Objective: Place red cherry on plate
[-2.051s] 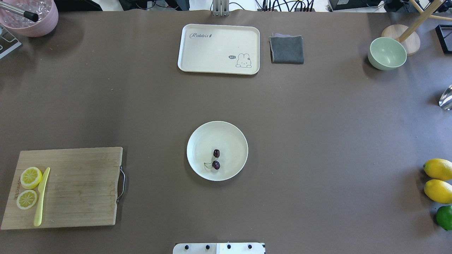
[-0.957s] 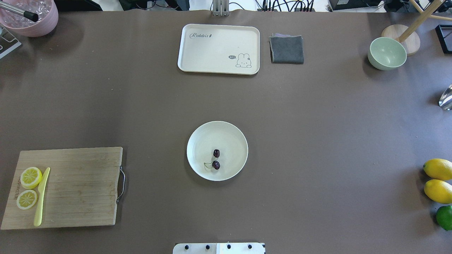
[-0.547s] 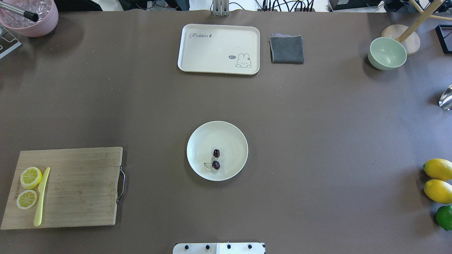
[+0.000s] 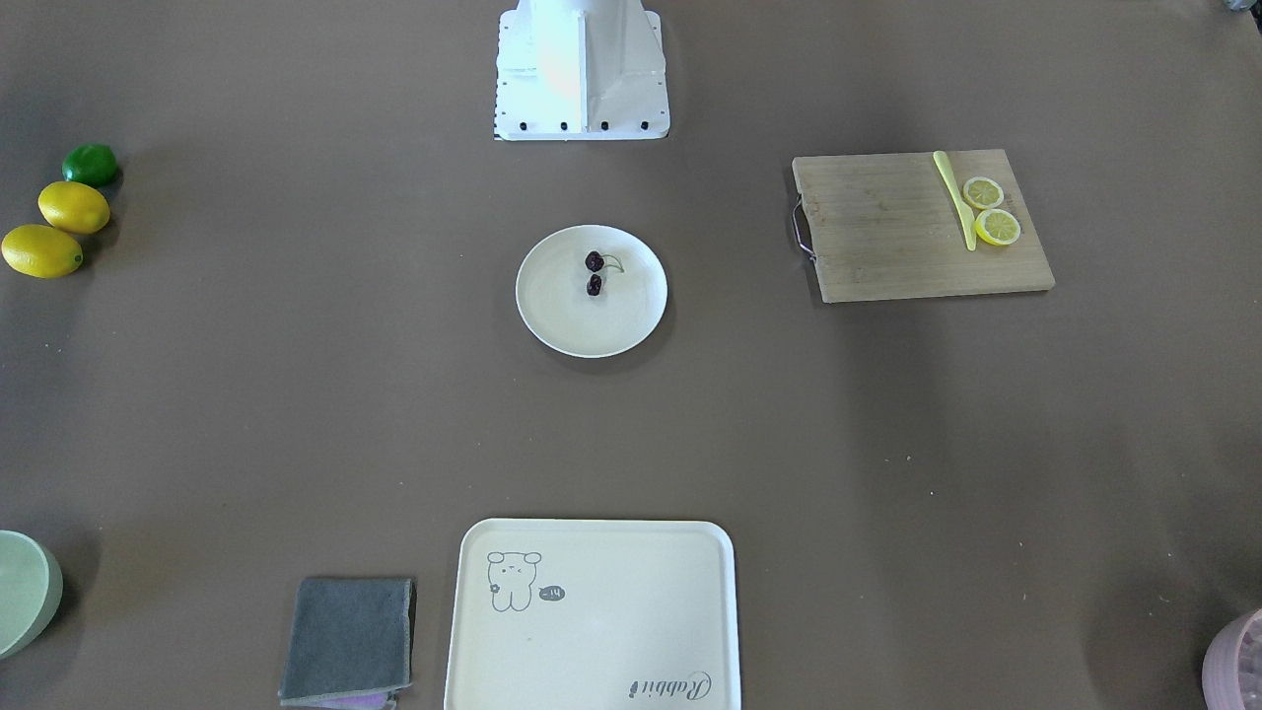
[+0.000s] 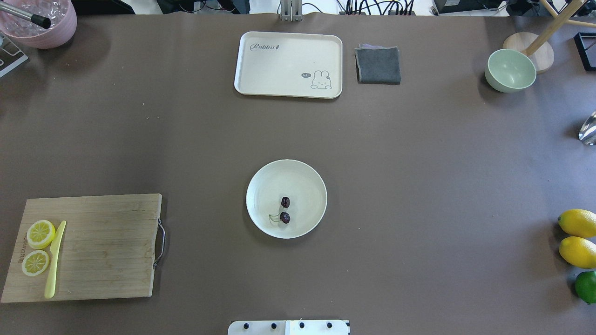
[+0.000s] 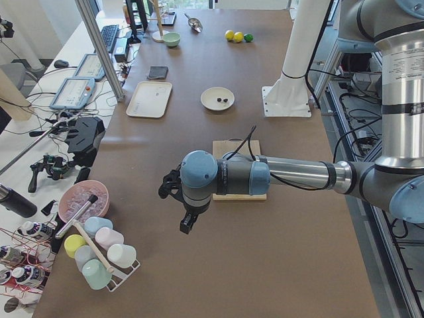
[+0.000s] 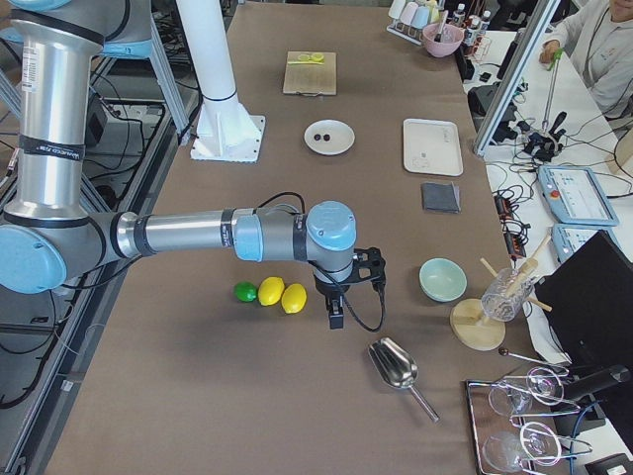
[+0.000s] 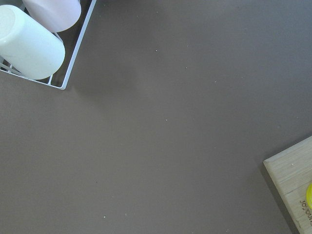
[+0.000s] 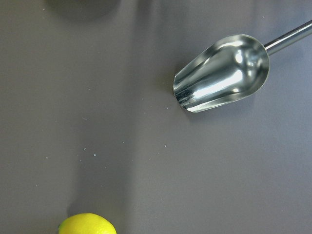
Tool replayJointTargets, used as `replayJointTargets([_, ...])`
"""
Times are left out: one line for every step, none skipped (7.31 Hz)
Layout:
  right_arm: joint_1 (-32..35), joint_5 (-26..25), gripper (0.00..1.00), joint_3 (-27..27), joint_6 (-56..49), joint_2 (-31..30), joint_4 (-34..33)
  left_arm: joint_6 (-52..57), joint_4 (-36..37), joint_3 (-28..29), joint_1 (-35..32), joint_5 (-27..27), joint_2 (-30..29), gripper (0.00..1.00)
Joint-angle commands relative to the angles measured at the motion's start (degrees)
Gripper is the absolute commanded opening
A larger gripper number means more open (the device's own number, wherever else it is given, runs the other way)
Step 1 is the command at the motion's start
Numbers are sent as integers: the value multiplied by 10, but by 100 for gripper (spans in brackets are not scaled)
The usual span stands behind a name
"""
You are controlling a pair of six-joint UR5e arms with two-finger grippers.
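Observation:
The red cherry (image 5: 285, 217), a dark maroon pair on a thin green stem, lies inside the round cream plate (image 5: 298, 179) at the table's middle, also seen in the front view as cherry (image 4: 595, 261) on plate (image 4: 582, 330). Neither gripper is near it. My left gripper (image 6: 187, 222) hangs over the table end beyond the cutting board. My right gripper (image 7: 336, 317) hangs at the opposite end beside the lemons. Both show only in the side views, so I cannot tell whether they are open or shut.
A wooden cutting board (image 5: 102, 246) carries two lemon slices (image 5: 40, 233) and a yellow knife (image 5: 54, 260). A rabbit tray (image 5: 288, 65), grey cloth (image 5: 378, 65) and green bowl (image 5: 510, 70) sit at the far side. Lemons (image 5: 577, 223), a metal scoop (image 9: 222, 73) and a cup rack (image 8: 34, 44) are nearby.

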Motion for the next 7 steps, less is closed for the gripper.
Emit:
replayJointTargets([-1,1,100,-1,1,1,0,0,0,-2,0,0,2,98])
replayJointTargets([-1,1,100,-1,1,0,0,0,0,-3,0,0,2,98])
replayJointTargets([-3,1,100,-2,2,0,0,0,-1,-3,0,0,6,98])
replayJointTargets([-3,0,100,-3,2,0,0,0,-1,-3,0,0,9,98])
replayJointTargets([-3,0,100,-3,2,0,0,0,-1,-2,0,0,10,98])
replayJointTargets([-3,0,100,-3,2,0,0,0,0,-3,0,0,10,98])
replayJointTargets([-3,1,100,-3,2,-1,0,0,0,-3,0,0,10,98])
